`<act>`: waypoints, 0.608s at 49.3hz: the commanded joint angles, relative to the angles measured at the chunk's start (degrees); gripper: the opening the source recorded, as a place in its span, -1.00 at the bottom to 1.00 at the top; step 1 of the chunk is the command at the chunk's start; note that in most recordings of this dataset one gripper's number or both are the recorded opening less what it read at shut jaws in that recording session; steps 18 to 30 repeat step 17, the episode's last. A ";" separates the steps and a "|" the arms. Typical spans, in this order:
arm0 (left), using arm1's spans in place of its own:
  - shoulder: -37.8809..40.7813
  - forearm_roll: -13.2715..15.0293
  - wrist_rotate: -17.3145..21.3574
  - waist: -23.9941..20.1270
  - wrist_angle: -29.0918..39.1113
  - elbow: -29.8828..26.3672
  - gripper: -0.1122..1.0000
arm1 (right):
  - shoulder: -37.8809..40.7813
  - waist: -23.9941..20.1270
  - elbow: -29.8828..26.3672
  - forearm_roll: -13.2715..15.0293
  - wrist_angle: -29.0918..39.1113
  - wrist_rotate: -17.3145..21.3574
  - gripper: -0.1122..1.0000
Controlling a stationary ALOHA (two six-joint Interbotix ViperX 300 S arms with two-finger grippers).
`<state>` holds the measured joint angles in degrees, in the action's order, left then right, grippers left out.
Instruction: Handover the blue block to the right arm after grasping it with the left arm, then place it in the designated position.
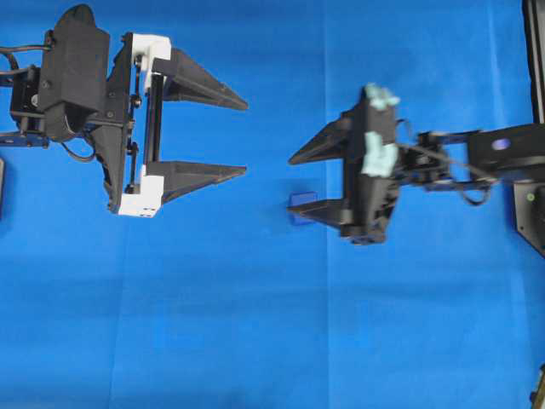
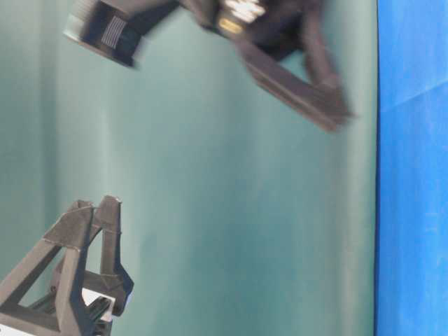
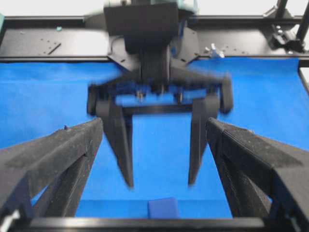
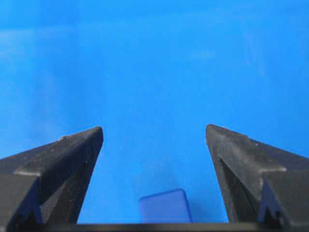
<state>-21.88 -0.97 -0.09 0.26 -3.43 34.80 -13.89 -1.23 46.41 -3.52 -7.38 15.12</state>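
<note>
The blue block (image 1: 300, 204) lies on the blue cloth near the middle, half tucked beside the lower finger of my right gripper (image 1: 294, 183). That black gripper with pale teal-white brackets points left, is blurred, and stands open; in its wrist view the block (image 4: 164, 205) sits low between the fingers (image 4: 82, 150), touching neither of them. My left gripper (image 1: 246, 138), with white brackets, hangs open farther left, apart from the block. In the left wrist view the block (image 3: 163, 208) rests on the cloth below the right gripper's fingertips (image 3: 129, 181), and my left gripper (image 3: 154, 123) holds nothing.
The blue cloth (image 1: 255, 332) covers the table. A black frame rail (image 3: 48, 46) runs along its far side, and a black post (image 1: 535, 51) stands at the right edge. The table-level view shows a teal backdrop (image 2: 224, 210).
</note>
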 commanded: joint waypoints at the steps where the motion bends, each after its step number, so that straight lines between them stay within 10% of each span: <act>1: -1.14 0.00 -0.09 0.09 -0.53 -0.79 0.86 | -4.75 -0.09 0.09 0.79 1.49 -0.09 0.72; 30: -1.05 0.00 -0.18 0.09 -0.62 -0.88 0.86 | -18.37 0.09 0.62 4.04 10.11 -0.09 0.72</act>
